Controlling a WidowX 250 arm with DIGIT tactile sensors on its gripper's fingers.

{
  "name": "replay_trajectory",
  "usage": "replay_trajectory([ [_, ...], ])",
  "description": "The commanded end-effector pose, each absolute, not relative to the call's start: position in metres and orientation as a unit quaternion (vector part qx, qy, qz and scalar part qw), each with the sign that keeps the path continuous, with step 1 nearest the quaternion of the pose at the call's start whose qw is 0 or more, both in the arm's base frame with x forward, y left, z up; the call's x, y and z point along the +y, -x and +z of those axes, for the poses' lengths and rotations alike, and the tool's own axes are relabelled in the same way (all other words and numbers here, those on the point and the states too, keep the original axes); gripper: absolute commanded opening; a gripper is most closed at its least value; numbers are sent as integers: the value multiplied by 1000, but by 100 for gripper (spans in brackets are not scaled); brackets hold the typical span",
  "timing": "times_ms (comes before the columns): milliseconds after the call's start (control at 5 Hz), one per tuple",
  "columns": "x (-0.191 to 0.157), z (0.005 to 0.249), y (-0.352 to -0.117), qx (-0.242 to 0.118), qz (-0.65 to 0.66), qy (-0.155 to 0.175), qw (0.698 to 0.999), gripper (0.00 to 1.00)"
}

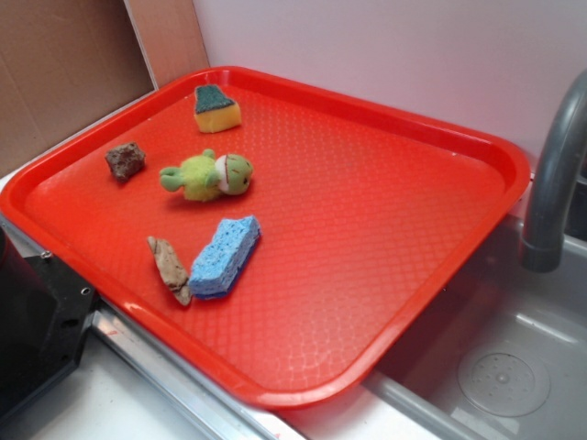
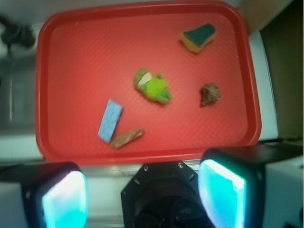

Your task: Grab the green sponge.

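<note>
The green sponge [image 1: 216, 108], a small yellow wedge with a dark green top, lies flat at the far left corner of the red tray [image 1: 413, 238]. From the wrist camera the green sponge [image 2: 198, 37] appears at the upper right of the tray [image 2: 85, 61]. My gripper [image 2: 142, 194] hangs high over the tray's near edge, far from the sponge. It is open, its two cyan pads [image 2: 64, 199] wide apart with nothing between them. The gripper itself is out of the exterior view.
On the tray lie a fuzzy green plush toy [image 1: 209, 176], a blue sponge [image 1: 225, 256], a brown rock [image 1: 125, 159] and a wood piece [image 1: 170, 269]. A grey faucet [image 1: 555, 174] and a sink [image 1: 504, 367] stand to the right. The robot's black base [image 1: 37, 321] is at the lower left.
</note>
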State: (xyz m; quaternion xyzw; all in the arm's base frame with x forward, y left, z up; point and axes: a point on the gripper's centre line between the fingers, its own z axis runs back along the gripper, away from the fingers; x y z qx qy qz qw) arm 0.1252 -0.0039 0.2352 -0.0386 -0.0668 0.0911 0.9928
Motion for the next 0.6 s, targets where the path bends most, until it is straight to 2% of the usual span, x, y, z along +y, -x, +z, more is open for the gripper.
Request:
replay_trajectory([
  [0, 46, 196, -160, -99, 298, 11, 949, 100],
  [200, 69, 170, -186, -133, 366, 8, 921, 100],
  [400, 84, 145, -214, -148, 414, -13, 898, 100],
])
